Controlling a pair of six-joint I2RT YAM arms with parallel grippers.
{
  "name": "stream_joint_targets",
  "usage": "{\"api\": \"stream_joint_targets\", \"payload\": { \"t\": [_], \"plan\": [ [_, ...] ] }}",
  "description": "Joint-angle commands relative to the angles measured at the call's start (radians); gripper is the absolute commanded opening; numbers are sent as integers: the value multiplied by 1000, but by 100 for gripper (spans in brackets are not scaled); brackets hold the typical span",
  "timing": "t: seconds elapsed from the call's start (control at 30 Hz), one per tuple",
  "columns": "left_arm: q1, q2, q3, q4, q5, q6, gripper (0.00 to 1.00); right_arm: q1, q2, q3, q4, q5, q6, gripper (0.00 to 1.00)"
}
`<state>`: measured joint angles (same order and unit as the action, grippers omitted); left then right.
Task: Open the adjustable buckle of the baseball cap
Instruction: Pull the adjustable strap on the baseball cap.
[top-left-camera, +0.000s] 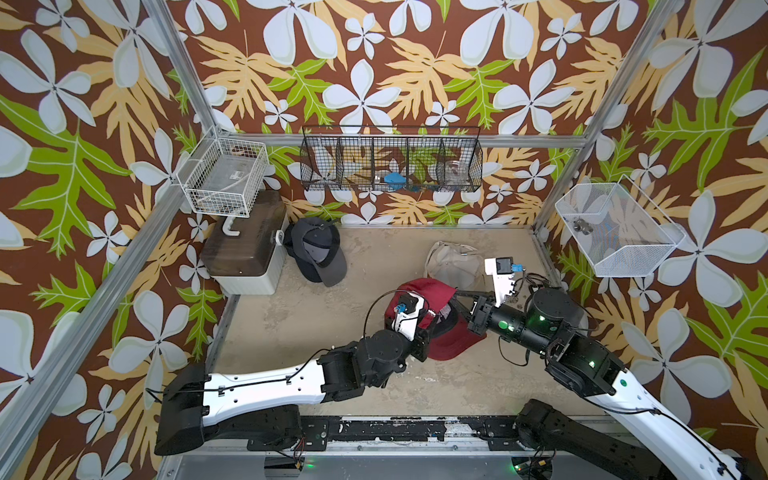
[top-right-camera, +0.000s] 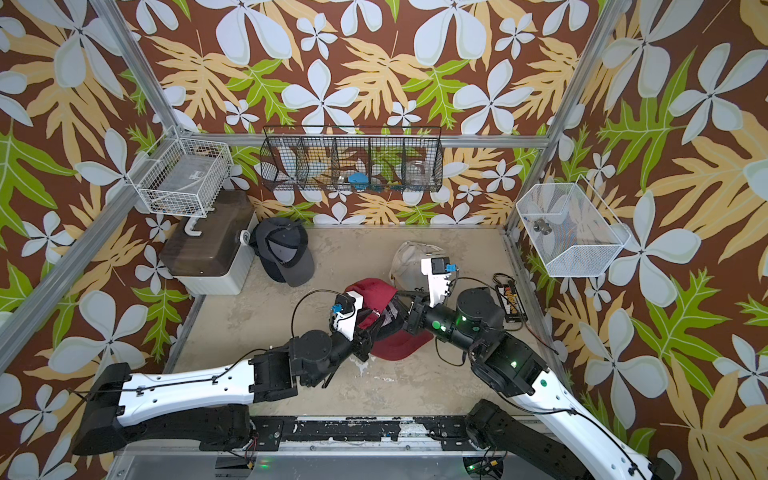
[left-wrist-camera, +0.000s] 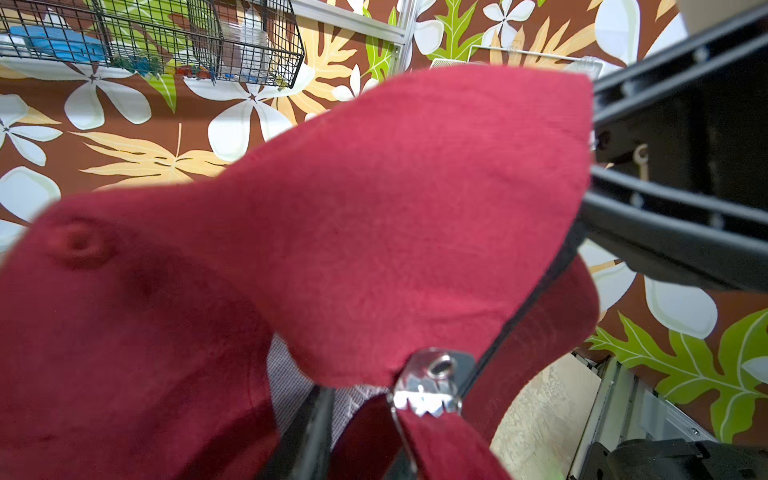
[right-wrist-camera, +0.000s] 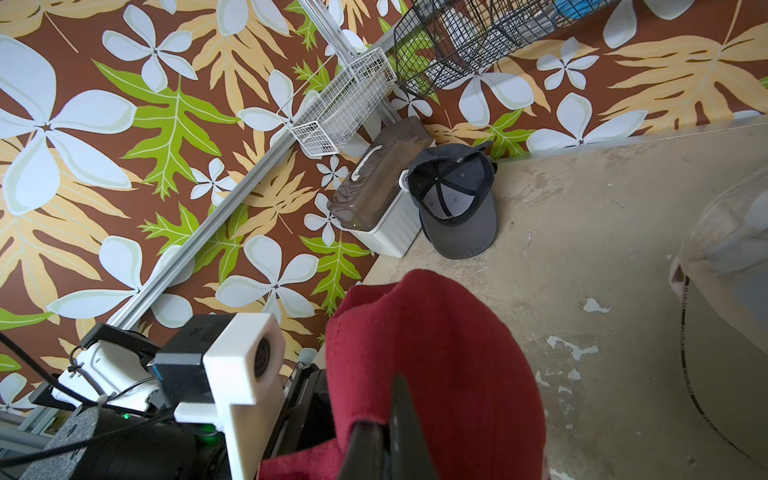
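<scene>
**A:** Right jaws are clenched on the red cap (right-wrist-camera: 436, 353), pinching fabric at the crown's edge. Left jaws: can't tell. They sit at the buckle (left-wrist-camera: 428, 386), but whether they grip it isn't visible.

**B:** Where's the cap?

**A:** Well apart from the box (top-left-camera: 245, 249), on the robot's side of it. The crown is held up and the brim looks down on the desk (top-left-camera: 374, 257). The grey cap (top-left-camera: 320, 253) touches the box. The beige cap (top-left-camera: 453, 262) is farther from the box, just beside the red one.

**B:** Risks?

**A:** The buckle's teeth look seated on the strap (left-wrist-camera: 436, 449). If the left jaws catch the strap instead of the flap, pulling drags the whole cap. Soft fabric could also slip out of the right jaws.
</scene>
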<state>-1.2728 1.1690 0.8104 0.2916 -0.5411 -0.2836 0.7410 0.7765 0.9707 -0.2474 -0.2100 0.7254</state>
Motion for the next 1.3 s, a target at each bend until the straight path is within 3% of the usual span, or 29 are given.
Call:
{"api": "stream_joint_targets", "payload": {
  "t": [0.0,0.13,0.33,0.7,1.27],
  "plan": [
    [0,3,9,31,-1,15,28,1,-8,5,39,-1,-2,0],
    [0,0,9,23,16,13,17,1,-12,17,20,24,-15,0],
    [0,-45,-17,7,45,-9,11,1,-11,11,-18,84,-54,0],
    [0,-138,-19,-88,136,-21,7,1,-15,-94,-12,107,-97,0],
    [0,-54,172,-345,243,-22,6,1,-101,-191,-66,66,-264,2]
  ]
}}
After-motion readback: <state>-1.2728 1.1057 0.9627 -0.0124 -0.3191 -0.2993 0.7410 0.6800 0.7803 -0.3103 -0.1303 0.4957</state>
